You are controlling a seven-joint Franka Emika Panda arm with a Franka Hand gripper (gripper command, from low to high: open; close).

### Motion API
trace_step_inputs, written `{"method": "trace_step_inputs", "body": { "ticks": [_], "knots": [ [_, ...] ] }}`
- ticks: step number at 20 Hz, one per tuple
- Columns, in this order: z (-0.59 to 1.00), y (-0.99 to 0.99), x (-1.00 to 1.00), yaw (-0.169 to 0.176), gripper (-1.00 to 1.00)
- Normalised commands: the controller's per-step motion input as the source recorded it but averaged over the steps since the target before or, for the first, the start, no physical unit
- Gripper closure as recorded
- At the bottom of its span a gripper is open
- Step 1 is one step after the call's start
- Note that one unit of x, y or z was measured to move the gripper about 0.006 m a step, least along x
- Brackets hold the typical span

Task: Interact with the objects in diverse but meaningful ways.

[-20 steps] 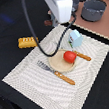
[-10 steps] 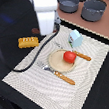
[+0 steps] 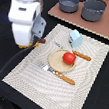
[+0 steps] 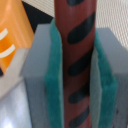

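Clamping the dark brown sausage stick (image 4: 74, 60) between its green pads (image 4: 52, 75), the gripper (image 3: 36, 41) holds the striped toy level, both pads pressed flat against its sides in the wrist view. In the exterior view only the sausage's dark tip shows, poking out beside the fingers toward the placemat. Right behind the gripper lies the yellow-orange ridged bread block (image 4: 12, 37), mostly hidden by the arm from outside.

Further out, toward the exterior view's right, the round red tomato (image 3: 68, 58) sits on the tan round plate (image 3: 54, 60), with the pale blue house-shaped carton (image 3: 75, 38) beyond it, and orange-handled cutlery (image 3: 62, 76) flanking the plate on the striped placemat (image 3: 31, 79). Two grey pots (image 3: 93, 10) stand close together.

The step looks like a carry: sausage picked, no destination reached. The next move likely calls for swinging over the placemat and lowering onto a free spot, keeping clear of the tomato.

Compared with half a second ago, the arm has come lower and nearer the mat's edge, covering more of the bread block.
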Motion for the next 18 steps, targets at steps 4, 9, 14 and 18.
{"method": "trace_step_inputs", "body": {
  "ticks": [4, 9, 14, 18],
  "knots": [
    [0.0, -0.77, 0.41, -0.084, 1.0],
    [0.0, -0.7, 0.74, -0.063, 1.0],
    [0.0, -0.59, 0.88, -0.078, 1.0],
    [-0.12, -0.36, 0.79, -0.07, 1.0]
  ]
}}
